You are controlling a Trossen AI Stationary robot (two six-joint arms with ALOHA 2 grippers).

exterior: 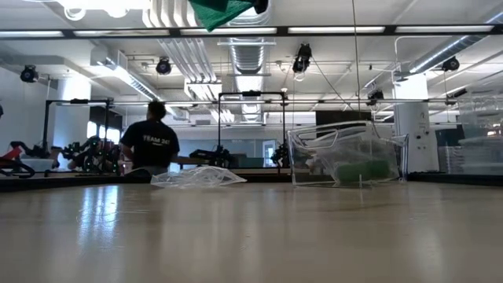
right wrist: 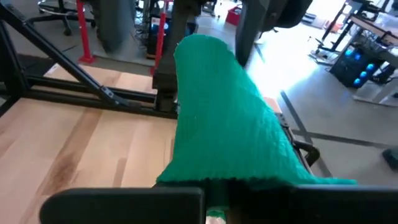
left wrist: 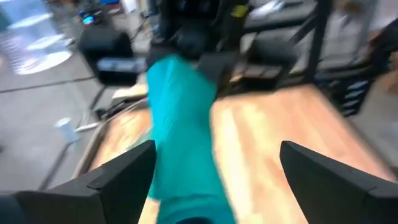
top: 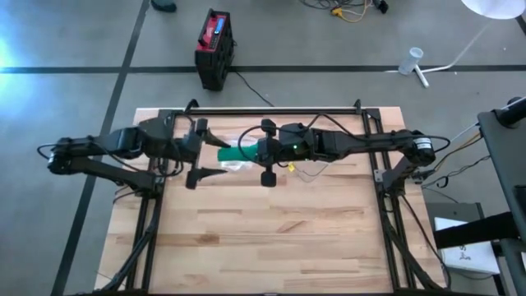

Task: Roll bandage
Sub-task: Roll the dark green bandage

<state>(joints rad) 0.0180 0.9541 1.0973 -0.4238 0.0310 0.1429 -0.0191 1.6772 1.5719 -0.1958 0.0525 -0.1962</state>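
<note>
A green bandage (top: 234, 154) is held up above the table's middle, between my two grippers; its strip (right wrist: 224, 118) runs from my right gripper toward my left one. My right gripper (right wrist: 217, 190) is shut on the bandage, reaching in from the table's right. My left gripper (left wrist: 214, 162) is open, facing it from the table's left (top: 218, 154), with the bandage's other end (left wrist: 180, 155) lying between its spread fingers. In the low view only the bandage's lower edge (exterior: 224, 12) shows, high over the tabletop. My right gripper pinches one end of the bandage strip (right wrist: 217, 177) between its two shut fingers, coming nearly level from the table's right. The bandage is lifted clear of the table and runs away from the fingers toward my left gripper. Of my left gripper I cannot tell whether a finger touches the bandage.
A crumpled clear wrapper (exterior: 196, 177) lies on the wooden table (top: 271, 230), below the grippers (top: 234, 166). A clear plastic box (exterior: 346, 161) with something green inside stands beside it. A black frame bar (top: 275, 111) runs along the far edge. A person (exterior: 149, 145) stands in the room behind.
</note>
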